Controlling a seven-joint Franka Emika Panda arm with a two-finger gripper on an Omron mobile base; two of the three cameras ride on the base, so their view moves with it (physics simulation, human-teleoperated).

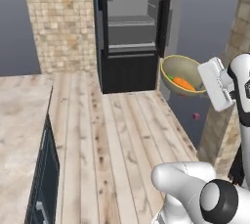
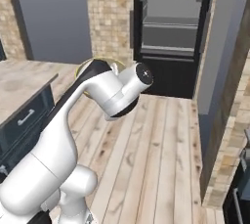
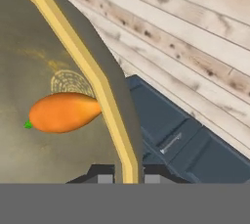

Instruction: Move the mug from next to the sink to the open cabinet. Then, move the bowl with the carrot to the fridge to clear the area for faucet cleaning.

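Bowl (image 1: 181,75) and carrot (image 1: 184,83) are off the counter and in the air, carried by the gripper (image 3: 128,178) in front of the open fridge (image 1: 133,27). In the hand view the two dark fingertips sit either side of the bowl's yellow rim, jaws clamped together on it, and the orange carrot lies inside on the olive floor of the bowl. From the left base view the bowl hangs tilted beside the white hand, appearing near the fridge's lower right corner and level with its black bottom section — not yet inside. The grey shelves above stand bare and the door is swung wide.

Judging by this, the second half of the task is well under way: the bowl has been lifted, but a long stretch of the plank floor (image 1: 122,140) still lies before the fridge. What is left is to carry it over onto a shelf, set it down level so the carrot stays in, and let go. Whether the mug already sits in the cabinet cannot be told from here.
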